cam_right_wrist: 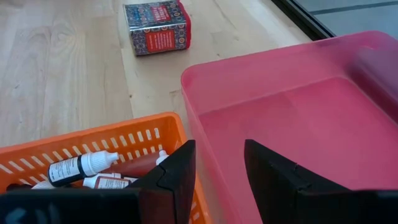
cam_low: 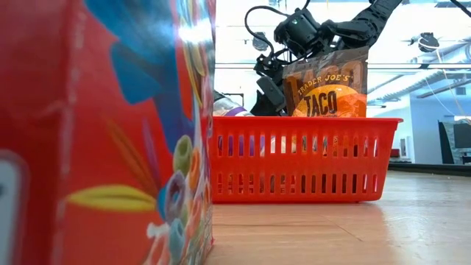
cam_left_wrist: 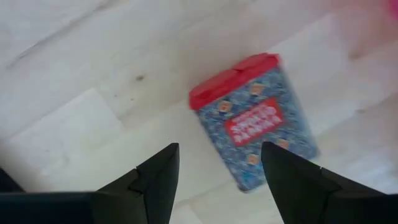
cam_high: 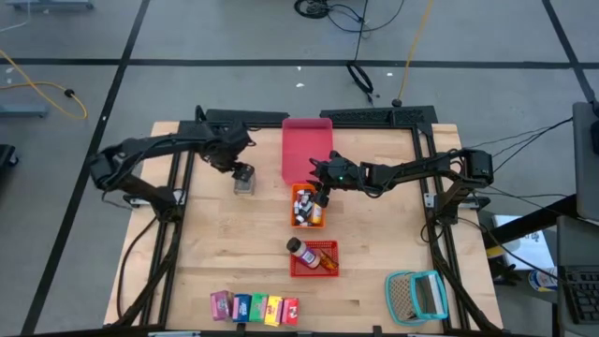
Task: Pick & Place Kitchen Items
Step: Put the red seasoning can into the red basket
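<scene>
On the wooden table [cam_high: 197, 253], the left gripper [cam_left_wrist: 219, 180] hovers, fingers apart, above the red-lidded tin [cam_left_wrist: 254, 123]; the right gripper [cam_right_wrist: 219, 177], also parted, reaches over the orange basket [cam_right_wrist: 99, 144].

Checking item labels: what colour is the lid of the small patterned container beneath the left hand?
Red, on the patterned container; the left wrist view shows it best.

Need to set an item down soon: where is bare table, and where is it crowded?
Free: the wood left of the red basket, and the strip between it and the teal-framed mesh item. The pink tray looks empty. Crowded: the centre, where the orange basket sits under the right gripper.
</scene>
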Motion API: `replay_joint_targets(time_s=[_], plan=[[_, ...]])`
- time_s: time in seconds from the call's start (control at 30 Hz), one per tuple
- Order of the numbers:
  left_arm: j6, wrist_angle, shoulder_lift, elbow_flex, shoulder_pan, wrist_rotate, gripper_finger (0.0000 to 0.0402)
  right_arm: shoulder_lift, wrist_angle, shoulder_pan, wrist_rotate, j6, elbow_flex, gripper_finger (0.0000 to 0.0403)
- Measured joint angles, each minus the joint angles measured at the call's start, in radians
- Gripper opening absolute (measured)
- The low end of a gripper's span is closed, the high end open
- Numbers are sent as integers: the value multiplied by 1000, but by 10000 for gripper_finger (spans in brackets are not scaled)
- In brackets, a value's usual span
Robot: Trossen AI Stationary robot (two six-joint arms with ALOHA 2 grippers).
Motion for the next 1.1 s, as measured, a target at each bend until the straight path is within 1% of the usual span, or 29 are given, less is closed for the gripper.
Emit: replay_joint_targets(time_s=[0.17, 0.23, 0.33, 0.5, 0.67, 0.7, 0.83, 0.93, 1.1], plan=[[-62, 61, -77, -9, -9, 7, 230, 0, -3, 0, 0, 0, 0, 132], [-87, 92, -79, -28, -15, 26, 230, 0, -3, 0, 0, 0, 0, 132], [-111, 114, -77, -79, -17, 43, 230, 0, -4, 0, 0, 0, 0, 132], [-132, 209, -90, -179, -13, 46, 230, 0, -18, 0, 0, 0, 0, 132], [-148, 393, -98, -261, 2, 153, 230, 0, -19, 0, 0, 0, 0, 132], [-160, 419, -98, -275, 3, 162, 230, 0, -19, 0, 0, 0, 0, 132], [-186, 437, -102, -316, 18, 140, 230, 0, -19, 0, 0, 0, 0, 132], [-195, 466, -103, -339, 21, 142, 230, 0, -19, 0, 0, 0, 0, 132], [-208, 579, -101, -369, 18, 120, 230, 0, -18, 0, 0, 0, 0, 132]])
